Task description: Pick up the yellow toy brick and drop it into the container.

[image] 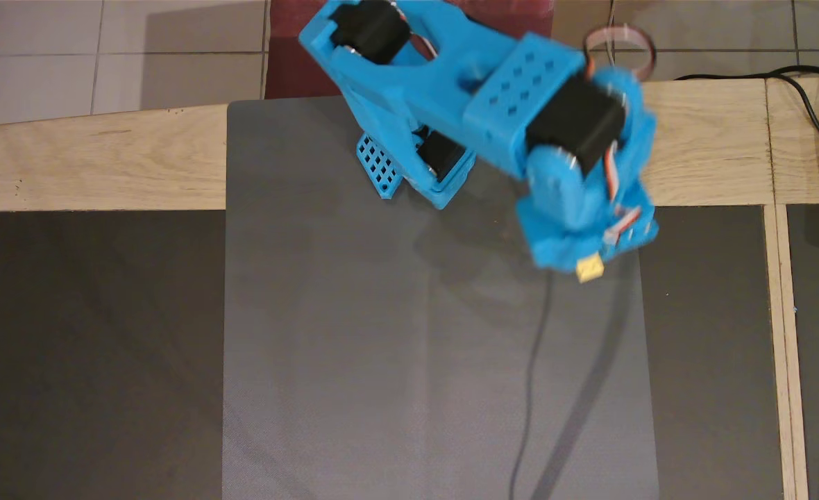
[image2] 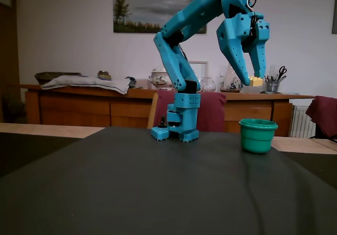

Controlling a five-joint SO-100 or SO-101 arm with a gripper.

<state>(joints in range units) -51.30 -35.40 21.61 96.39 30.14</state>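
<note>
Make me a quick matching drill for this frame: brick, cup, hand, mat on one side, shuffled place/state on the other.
Things:
1. yellow toy brick
2. container
3. hand
4. grey mat

Places/states:
A. standing on the table at the right of the fixed view, nothing visible inside
B. lying flat under the arm's base
C. raised in the air, fingers pointing down, shut on something
D. pinched at the fingertips, above the cup

Pairs: 1-D, 2-A, 3-C, 4-B
</note>
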